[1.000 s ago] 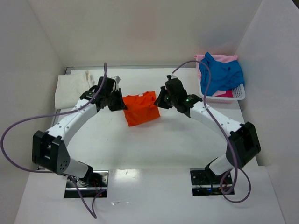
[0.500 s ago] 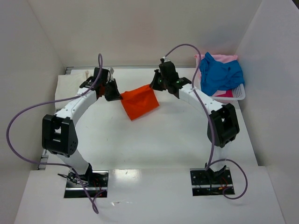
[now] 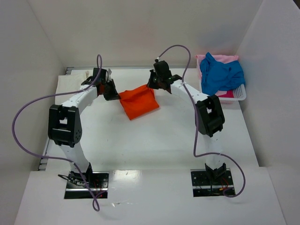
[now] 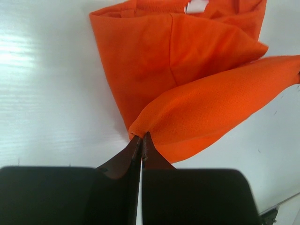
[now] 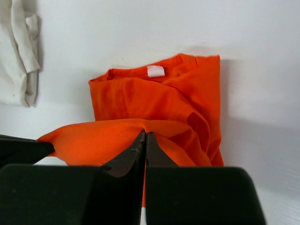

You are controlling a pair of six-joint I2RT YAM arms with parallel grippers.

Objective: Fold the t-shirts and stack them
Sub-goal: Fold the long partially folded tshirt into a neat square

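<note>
The bright orange cloth t-shirt [image 3: 138, 102], on the white bench [image 3: 154, 140], is being folded: its lifted edge is pinched by the tightly closed left gripper [image 4: 141, 138] and right gripper [image 5: 145, 136]. Next, that edge must be laid across evenly.

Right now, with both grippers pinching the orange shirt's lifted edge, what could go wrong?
Both the left gripper and right gripper hold only a thin pinch of the orange t-shirt, so a corner might slip free. The layer on the table looks bunched; laying the flap down may set a crooked fold.
</note>
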